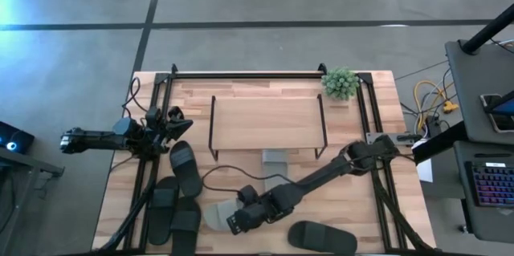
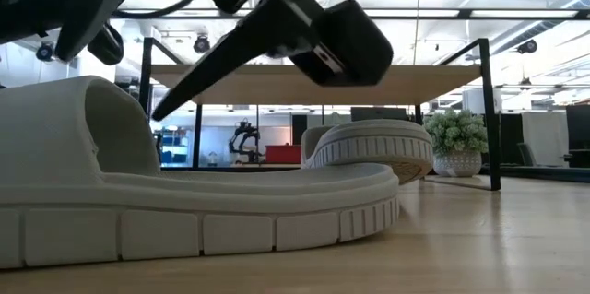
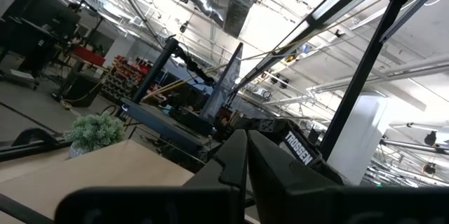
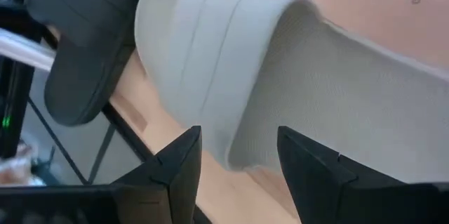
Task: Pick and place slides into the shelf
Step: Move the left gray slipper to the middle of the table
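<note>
My right gripper [image 1: 232, 223] is open and hangs low over a light grey slide [image 1: 214, 216] near the table's near edge. In the right wrist view its fingers [image 4: 181, 159] stand on either side of that slide's [image 4: 231, 62] edge by the wide strap, apart from it. That slide [image 2: 184, 193] rests sole-down on the table. A second grey slide [image 1: 275, 160] lies under the shelf's [image 1: 267, 121] near edge. Three black slides [image 1: 185, 169] lie at the near left, one [image 1: 321, 237] at the near right. My left gripper [image 1: 177, 121] waits shut at the table's left side.
A small potted plant [image 1: 340, 83] stands at the shelf's far right corner. Black frame rails [image 1: 143, 184] run along the table's left and right sides. A cable [image 1: 233, 173] loops in the air above the table from my right arm.
</note>
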